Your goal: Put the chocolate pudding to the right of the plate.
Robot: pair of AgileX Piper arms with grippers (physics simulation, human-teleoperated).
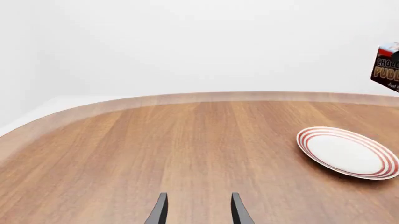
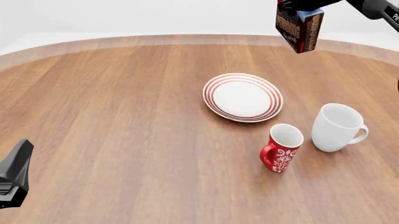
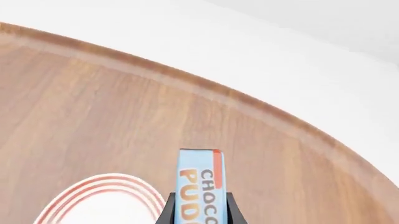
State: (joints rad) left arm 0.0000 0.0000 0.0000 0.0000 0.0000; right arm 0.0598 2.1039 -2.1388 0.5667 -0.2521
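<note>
The chocolate pudding (image 2: 298,27) is a dark brown and red carton held high in the air by my right gripper (image 2: 298,6), beyond the plate and a little to its right. In the right wrist view the carton's light blue face (image 3: 198,186) sits between the two fingers of the right gripper (image 3: 199,212), which is shut on it. The carton also shows at the edge of the left wrist view (image 1: 386,67). The white plate with red rings (image 2: 242,97) lies flat on the table and shows in the left wrist view (image 1: 348,152) and the right wrist view (image 3: 100,200). My left gripper (image 1: 197,210) is open and empty, low over bare wood.
A red patterned mug (image 2: 281,148) stands upright in front of the plate. A white mug (image 2: 337,127) stands to the right of it. The round wooden table (image 2: 112,116) curves away at the far edge. The left arm (image 2: 14,179) sits at the near left.
</note>
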